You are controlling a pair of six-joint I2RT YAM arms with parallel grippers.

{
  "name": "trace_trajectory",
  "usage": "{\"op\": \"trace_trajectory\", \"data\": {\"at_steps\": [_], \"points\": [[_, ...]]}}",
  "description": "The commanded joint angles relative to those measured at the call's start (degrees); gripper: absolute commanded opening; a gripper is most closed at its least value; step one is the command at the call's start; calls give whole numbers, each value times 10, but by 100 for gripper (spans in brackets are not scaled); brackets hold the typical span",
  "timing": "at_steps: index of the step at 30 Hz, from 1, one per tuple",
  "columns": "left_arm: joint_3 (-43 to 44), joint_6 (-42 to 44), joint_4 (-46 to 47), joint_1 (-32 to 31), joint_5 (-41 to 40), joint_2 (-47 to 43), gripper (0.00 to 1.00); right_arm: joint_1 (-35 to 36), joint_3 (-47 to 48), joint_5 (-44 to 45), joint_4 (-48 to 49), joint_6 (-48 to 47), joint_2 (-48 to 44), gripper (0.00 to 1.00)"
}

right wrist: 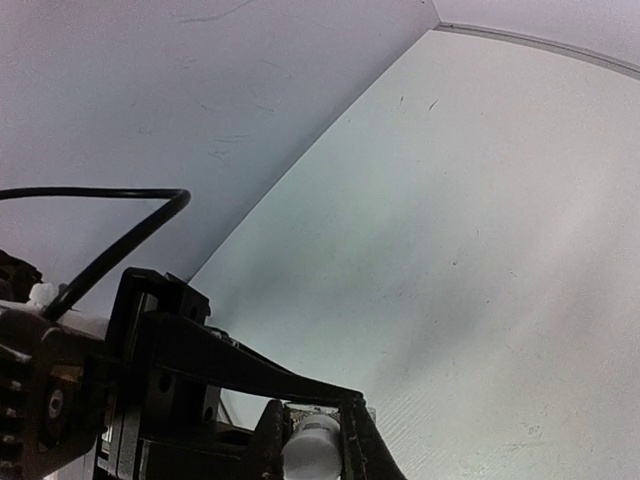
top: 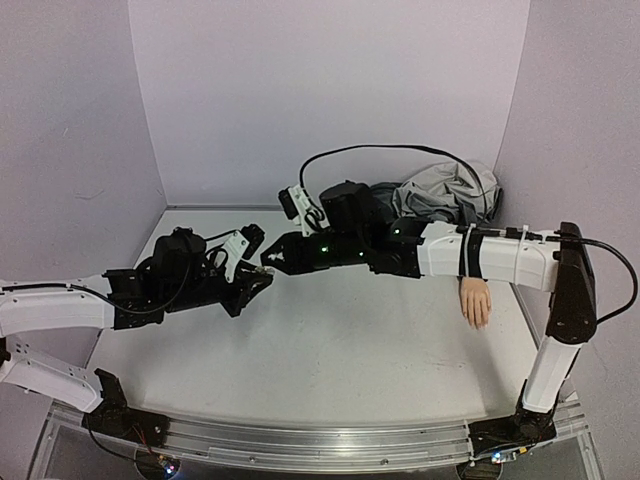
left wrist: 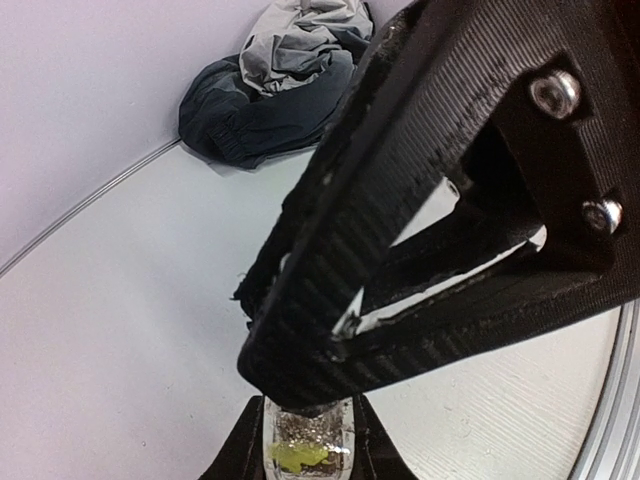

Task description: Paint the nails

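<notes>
left jaws clamped on small clear bottle (left wrist: 305,455), right jaws pinching its white cap (right wrist: 315,440), both meeting mid-left over tabletop (top: 330,360), mannequin hand (top: 475,300) lying at right under right arm (top: 500,258), nails (top: 478,322) toward near edge, well apart from bottle

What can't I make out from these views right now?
Mannequin hand: top view, too small to show nails or polish; absent from both wrist views.
Bottle: left wrist view, cut by bottom edge, top covered by right claw.
White cap: right wrist view, cut by bottom edge.
</notes>
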Motion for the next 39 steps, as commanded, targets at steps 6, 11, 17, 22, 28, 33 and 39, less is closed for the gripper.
{"op": "trace_trajectory", "data": {"at_steps": [6, 11, 17, 22, 28, 33, 39], "points": [[-16, 45, 20, -3, 145, -46, 0, 1, -7, -110, 7, -178, -53, 0], [-21, 59, 13, -2, 180, -55, 0, 0, -38, -147, -5, -233, -76, 0], [-20, 72, 4, -2, 180, -50, 0, 1, -47, -155, -5, -227, -93, 0], [-16, 85, -4, -2, 175, -45, 0, 0, -42, -164, -5, -216, -97, 0], [-16, 90, -6, -2, 175, -46, 0, 0, -44, -156, -4, -206, -104, 0], [-17, 90, -8, -2, 172, -44, 0, 0, -46, -145, -5, -199, -114, 0], [-16, 92, -9, -2, 168, -47, 0, -1, -54, -136, -5, -192, -121, 0]]}}
